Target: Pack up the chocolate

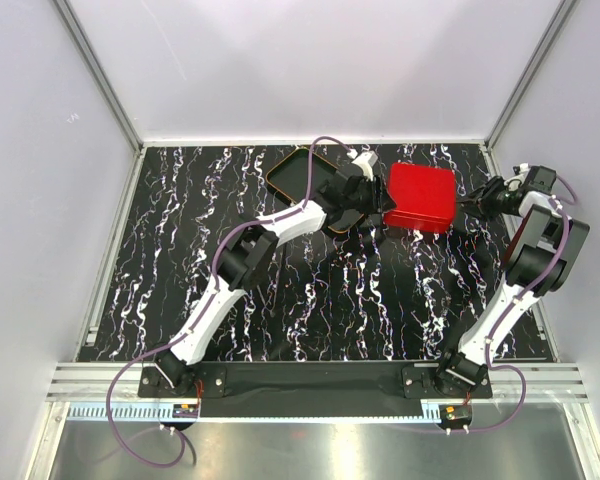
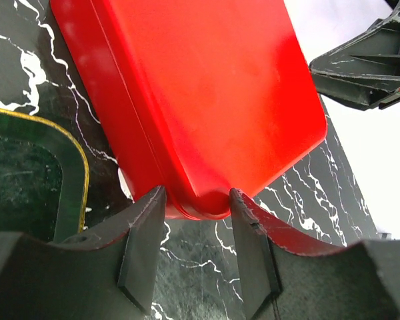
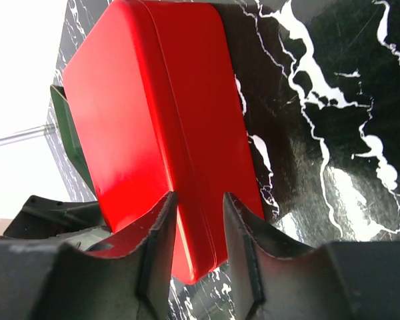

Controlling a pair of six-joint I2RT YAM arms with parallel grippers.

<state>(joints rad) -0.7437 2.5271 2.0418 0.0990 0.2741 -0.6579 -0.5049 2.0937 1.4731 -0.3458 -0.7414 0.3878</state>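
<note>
No chocolate shows in any view. The red box [image 1: 420, 196] lies shut under its flat lid at the back of the table. My left gripper [image 1: 376, 204] is at the box's near-left corner. In the left wrist view the gripper [image 2: 197, 200] is open, and the corner of the box [image 2: 207, 100] sits between its fingertips. My right gripper [image 1: 474, 199] is at the box's right side. In the right wrist view the gripper [image 3: 199, 200] is open and straddles the edge of the box [image 3: 153, 113].
The black oblong tray with an orange rim [image 1: 280, 167] lies left of the box, partly under the left arm, and what shows of it holds nothing. Its rim [image 2: 82, 160] also shows in the left wrist view. White walls close the back and sides.
</note>
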